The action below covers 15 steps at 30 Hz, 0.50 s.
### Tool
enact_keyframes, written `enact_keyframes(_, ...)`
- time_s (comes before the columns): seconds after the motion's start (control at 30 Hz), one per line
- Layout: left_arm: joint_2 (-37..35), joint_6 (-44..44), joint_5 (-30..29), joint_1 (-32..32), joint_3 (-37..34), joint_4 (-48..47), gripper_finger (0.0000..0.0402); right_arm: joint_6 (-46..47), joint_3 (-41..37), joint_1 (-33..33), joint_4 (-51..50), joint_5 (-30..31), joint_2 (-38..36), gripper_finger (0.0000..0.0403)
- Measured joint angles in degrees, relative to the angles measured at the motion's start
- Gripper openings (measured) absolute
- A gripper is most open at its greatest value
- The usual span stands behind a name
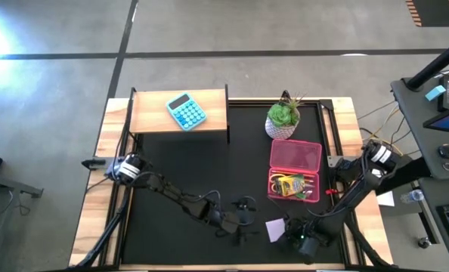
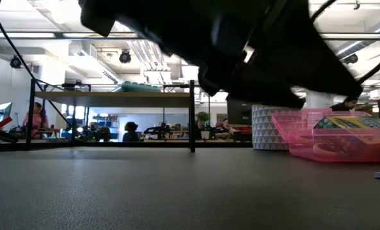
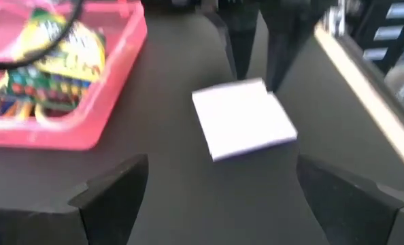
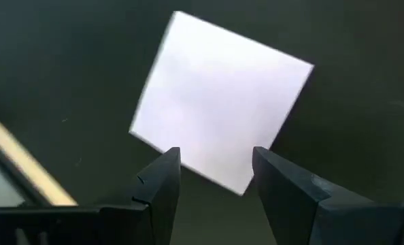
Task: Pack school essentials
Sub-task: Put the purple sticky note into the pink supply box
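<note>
The lilac square notepad (image 1: 275, 229) lies flat on the black mat near the table's front edge; it also shows in the wrist views (image 3: 243, 117) (image 4: 219, 95). Behind it, the open pink case (image 1: 294, 172) holds the yellow-green crayon box (image 3: 56, 51) and other small stationery. My right gripper (image 4: 215, 170) is open and points down steeply, one fingertip on either side of one corner of the notepad. My left gripper (image 3: 222, 197) is open just left of the notepad, low over the mat and aimed at it, with nothing between its fingers. My right gripper's open fingers (image 4: 164, 180) stand at the notepad's corner edge (image 4: 239, 180), coming from above. I cannot tell whether they touch the pad or the mat. The notepad lies flat on the mat.
A light-blue calculator (image 1: 187, 112) lies on a wooden shelf (image 1: 153, 113) at the back left. A green plant in a white pot (image 1: 283, 121) stands just behind the pink case. Bare black mat stretches left of the case.
</note>
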Motion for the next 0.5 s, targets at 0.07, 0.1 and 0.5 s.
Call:
enact_keyframes(0.07,0.0,0.0,0.0,-0.1,0.0,-2.0,0.0357,1.0,-0.9,-1.0,0.6,-1.4,0.0,0.0173)
enact_keyframes(0.1,0.0,-0.1,0.0,-0.1,0.0,-2.6,0.0357,1.3,-1.4,-1.4,1.5,-2.1,0.0,0.0173)
enact_keyframes(0.5,0.0,-0.1,0.7,-1.0,0.0,-5.2,0.0357,-0.8,-3.1,-5.7,8.8,-0.3,0.0,0.0173)
